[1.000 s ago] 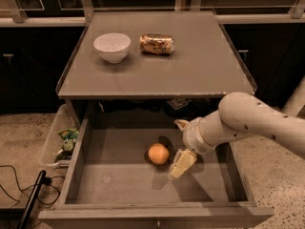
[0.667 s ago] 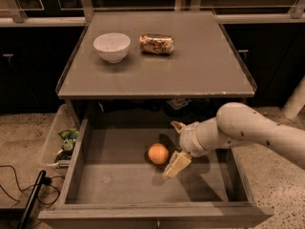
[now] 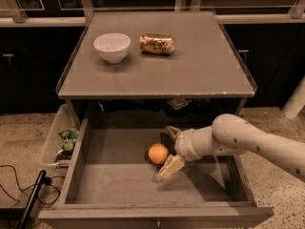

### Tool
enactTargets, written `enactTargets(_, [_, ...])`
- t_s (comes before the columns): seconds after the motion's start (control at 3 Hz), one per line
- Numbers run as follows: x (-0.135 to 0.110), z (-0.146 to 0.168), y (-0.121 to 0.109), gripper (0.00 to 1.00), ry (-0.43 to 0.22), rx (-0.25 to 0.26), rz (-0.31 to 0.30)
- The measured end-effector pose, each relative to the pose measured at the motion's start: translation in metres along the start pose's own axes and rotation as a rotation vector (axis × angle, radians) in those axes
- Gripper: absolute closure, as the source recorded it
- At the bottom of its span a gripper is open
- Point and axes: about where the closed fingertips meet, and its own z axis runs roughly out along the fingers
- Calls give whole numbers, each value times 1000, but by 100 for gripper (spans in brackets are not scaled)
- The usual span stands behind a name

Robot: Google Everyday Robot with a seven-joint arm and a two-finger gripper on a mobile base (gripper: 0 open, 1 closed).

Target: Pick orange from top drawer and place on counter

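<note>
The orange point(image 3: 157, 153) lies on the flat grey bottom of the open top drawer point(image 3: 119, 185), near its middle. My gripper point(image 3: 170, 148) is down inside the drawer just right of the orange, open, with one pale finger point(image 3: 170, 167) in front of the fruit and the other point(image 3: 172, 131) behind it. The fingers flank the orange's right side without closing on it. The white arm reaches in from the right. The grey counter point(image 3: 190, 66) is above the drawer.
A white bowl point(image 3: 112, 46) and a gold-brown can point(image 3: 156, 44) lying on its side sit at the counter's back. A clear plastic bin point(image 3: 59, 140) with green items stands left of the drawer. A black cable point(image 3: 19, 185) lies on the floor at left.
My gripper has moved left across the drawer, closing the gap to the orange. The orange has not moved.
</note>
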Motion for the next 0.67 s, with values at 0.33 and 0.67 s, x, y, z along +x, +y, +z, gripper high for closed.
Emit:
enactTargets(0.33, [1, 2, 1, 19, -1, -4, 2])
enactTargets(0.67, [1, 2, 1, 42, -1, -4, 2])
